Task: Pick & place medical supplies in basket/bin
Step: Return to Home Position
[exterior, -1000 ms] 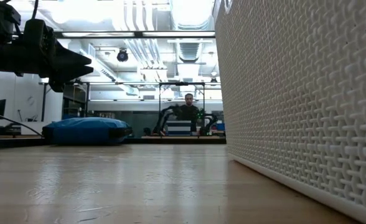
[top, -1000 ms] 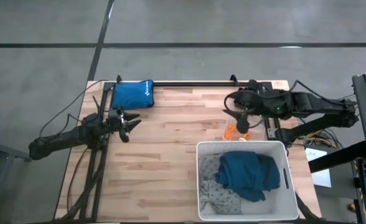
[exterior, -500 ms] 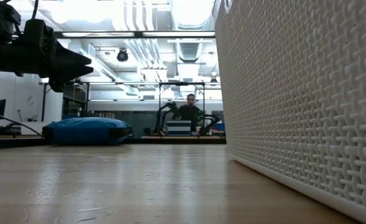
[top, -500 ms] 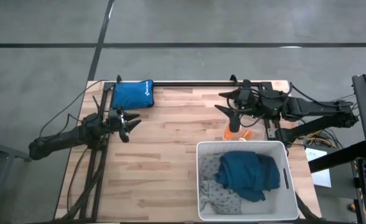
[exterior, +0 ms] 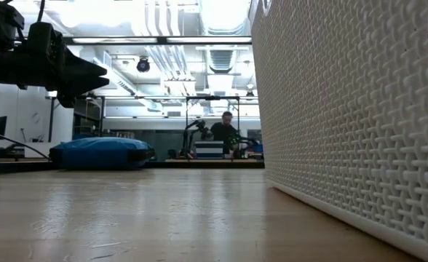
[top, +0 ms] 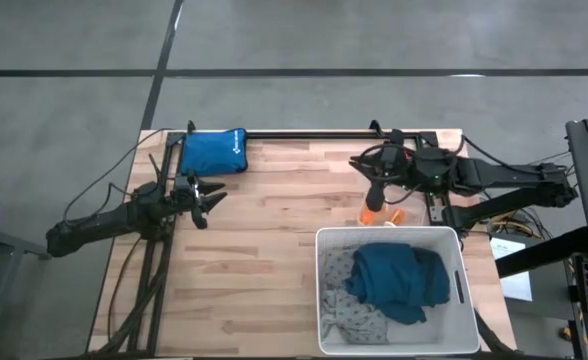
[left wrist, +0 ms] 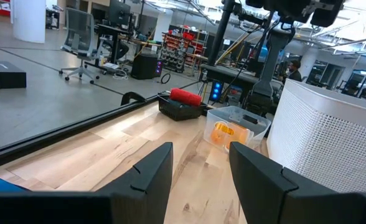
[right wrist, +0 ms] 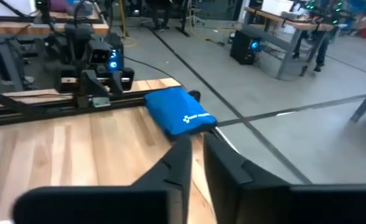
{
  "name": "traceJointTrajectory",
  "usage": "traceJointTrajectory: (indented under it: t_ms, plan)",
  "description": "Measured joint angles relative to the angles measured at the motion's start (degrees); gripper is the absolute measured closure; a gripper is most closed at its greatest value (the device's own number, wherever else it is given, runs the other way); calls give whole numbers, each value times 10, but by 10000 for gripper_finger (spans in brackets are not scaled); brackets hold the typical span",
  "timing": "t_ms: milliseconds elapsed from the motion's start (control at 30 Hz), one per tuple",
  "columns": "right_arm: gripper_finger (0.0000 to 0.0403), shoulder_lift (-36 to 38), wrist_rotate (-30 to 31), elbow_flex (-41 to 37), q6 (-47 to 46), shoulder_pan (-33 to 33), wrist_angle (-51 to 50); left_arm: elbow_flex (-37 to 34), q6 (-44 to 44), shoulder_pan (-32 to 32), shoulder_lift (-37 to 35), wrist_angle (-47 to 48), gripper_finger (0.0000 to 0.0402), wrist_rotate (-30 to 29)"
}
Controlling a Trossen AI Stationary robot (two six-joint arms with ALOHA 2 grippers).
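Observation:
The white bin stands at the near right of the table. In it, a dark teal garment lies partly over a pale patterned garment. Beyond the bin's far wall, orange pill bottles rest in a small clear tray. A pink-red cylinder lies on a black block behind the tray. My right gripper hangs in the air above the bottles, shut, with nothing between its fingers. My left gripper waits open at the table's left edge.
A blue pouch lies at the far left corner, against a black rail along the far edge. Bare wood spans the middle of the table. In the low view the bin's woven wall fills the right side. A person stands far behind.
My right gripper has closed: half a second ago its fingers stood spread wide above the pill bottles, and now they are together. It has also moved a little sideways and tipped its fingers downward. The bottles have stayed in place.

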State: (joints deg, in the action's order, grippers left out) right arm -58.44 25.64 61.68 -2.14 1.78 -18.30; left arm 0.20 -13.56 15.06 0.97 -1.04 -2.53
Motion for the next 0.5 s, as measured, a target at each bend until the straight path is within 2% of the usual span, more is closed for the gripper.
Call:
traceJointTrajectory:
  t_ms: [133,267,500]
  plan:
    - [390,31,-34,-1,-12,0,-30,0,0,0,0,0,238,0]
    - [394,70,-62,-3,-22,1,-60,0,0,0,0,0,238,0]
    - [394,142,-62,-59,-19,0,-72,0,0,0,0,0,238,0]
